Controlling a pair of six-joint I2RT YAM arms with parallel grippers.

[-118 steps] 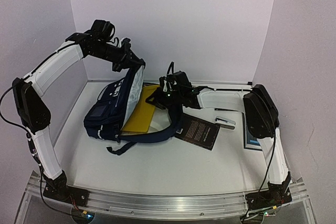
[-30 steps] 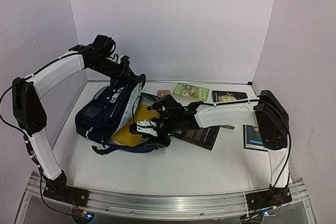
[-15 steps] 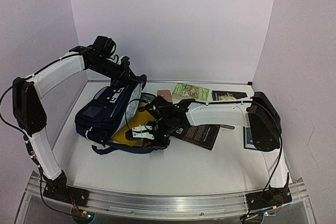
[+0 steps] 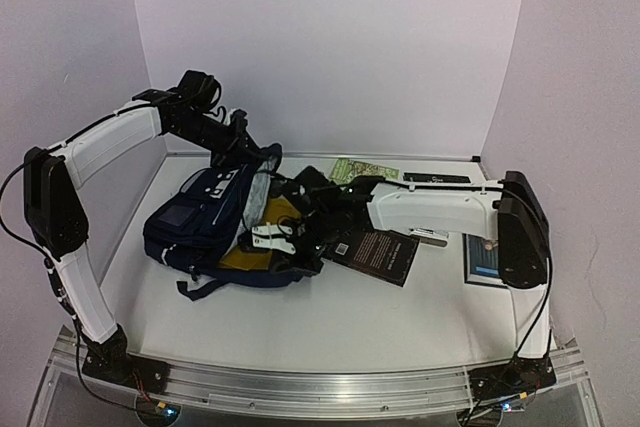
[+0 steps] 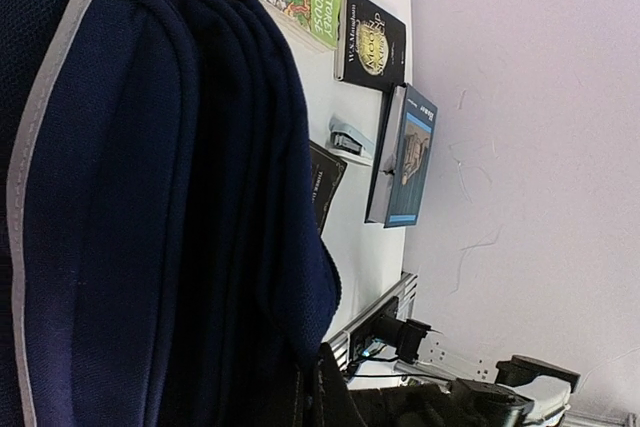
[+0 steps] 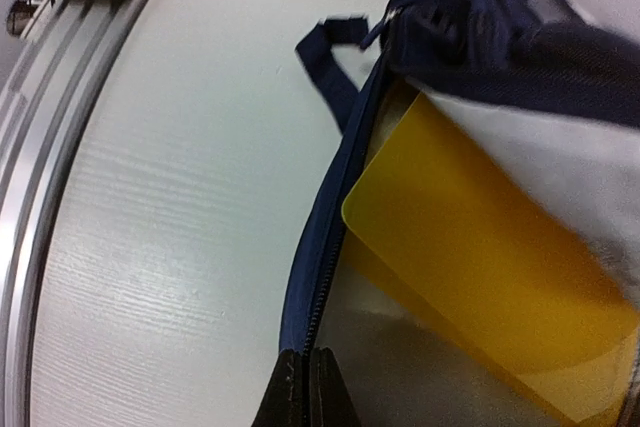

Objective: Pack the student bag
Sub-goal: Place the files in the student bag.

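Observation:
The student bag [image 4: 190, 219] lies on its side at the left of the table, navy with a grey stripe [image 5: 40, 117], its main opening facing right. My left gripper [image 4: 243, 147] is shut on the bag's upper flap and holds it raised; in the left wrist view the bag [image 5: 150, 197] fills the left half of the frame and its fabric runs into my left gripper [image 5: 318, 387]. My right gripper [image 6: 305, 387] is shut on the lower zipper edge of the bag [image 6: 320, 247], low at the mouth of the opening [image 4: 262, 239]. A yellow folder [image 6: 490, 287] sits inside the opening [image 4: 280, 211].
Behind the bag lie a green book [image 4: 362, 169] and a black book [image 4: 435, 178]. A dark booklet [image 4: 375, 252], a stapler [image 4: 430, 235] and a blue book [image 4: 485, 259] lie to the right. A loose bag strap [image 6: 335, 57] trails on the table near the front.
My right gripper has closed its jaws on the bag's lower zipper edge. Earlier it was at the back by the folder, which now sits deeper in the bag. The left gripper still holds the flap.

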